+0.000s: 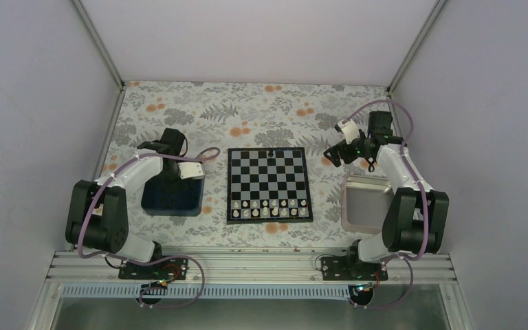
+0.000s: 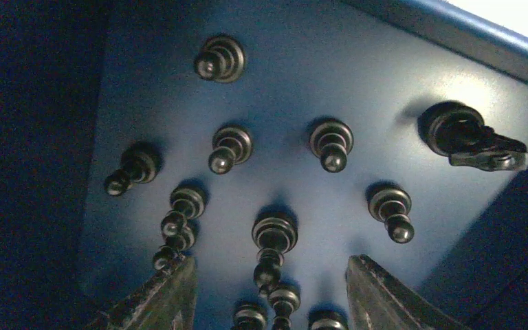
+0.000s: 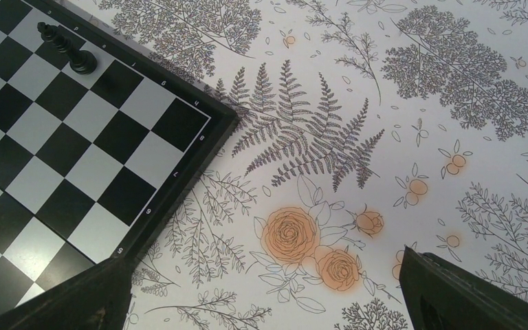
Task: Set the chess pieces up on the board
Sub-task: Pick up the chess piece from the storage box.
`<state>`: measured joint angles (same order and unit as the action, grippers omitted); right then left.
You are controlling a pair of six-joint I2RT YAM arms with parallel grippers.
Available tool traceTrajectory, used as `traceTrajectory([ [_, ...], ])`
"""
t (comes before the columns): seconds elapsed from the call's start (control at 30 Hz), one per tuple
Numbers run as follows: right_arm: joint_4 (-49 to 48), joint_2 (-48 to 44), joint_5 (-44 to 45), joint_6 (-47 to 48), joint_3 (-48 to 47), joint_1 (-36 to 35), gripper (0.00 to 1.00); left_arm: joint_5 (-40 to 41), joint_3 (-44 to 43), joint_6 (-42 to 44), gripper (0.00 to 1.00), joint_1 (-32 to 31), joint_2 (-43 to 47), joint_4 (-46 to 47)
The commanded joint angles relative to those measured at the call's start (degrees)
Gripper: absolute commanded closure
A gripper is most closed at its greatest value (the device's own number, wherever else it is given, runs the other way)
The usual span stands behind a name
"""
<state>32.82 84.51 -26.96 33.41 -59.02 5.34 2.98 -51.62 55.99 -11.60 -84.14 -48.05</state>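
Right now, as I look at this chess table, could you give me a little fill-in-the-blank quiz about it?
1. The tray under the left pincer is dark ____.
2. Exactly ____ black piece stands on the board.
3. The right pincer, off to the board's side, is ____ and holds nothing.
4. The pieces lined up in the board's two near rows are ____.
Missing words: blue; one; open; white.

board (image 1: pixel 268 180) 1 | black pieces (image 2: pixel 331 141) 13 visible | white pieces (image 1: pixel 265 213) 16 | trays (image 1: pixel 172 212) 2
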Motion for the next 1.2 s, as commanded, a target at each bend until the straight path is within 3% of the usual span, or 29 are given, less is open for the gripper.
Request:
traceTrajectory([
  [0.0,0.5,0.7,-1.4,0.7,-1.3,0.1,0.0,0.2,1.7,1.2,0.45,1.0,-1.2,2.4],
  [0.23,0.4,0.7,-1.4,0.9,-1.3,0.2,0.0,-0.4,1.6,1.8,0.5,2.8,-3.3,2.8],
  [0.37,0.4,0.8,-1.2,0.9,-1.1,0.2,0.0,-2.1,0.6,1.9,0.63,3.2,-4.1,2.3],
  [0.73,0.2,0.7,-0.8,1.0,-0.7,0.2,0.0,-3.8,-1.8,1.8,0.85,3.6,-5.4,0.2],
  [1.0,0.2,0.4,-0.7,1.3,-0.7,0.2,0.0,-3.6,-4.9,2.1,0.9,3.9,-4.8,-2.7],
  [1.17,0.2,0.3,-0.6,1.2,-0.7,0.2,0.0,-4.4,-13.7,1.6,0.9,3.2,-3.6,-9.5],
])
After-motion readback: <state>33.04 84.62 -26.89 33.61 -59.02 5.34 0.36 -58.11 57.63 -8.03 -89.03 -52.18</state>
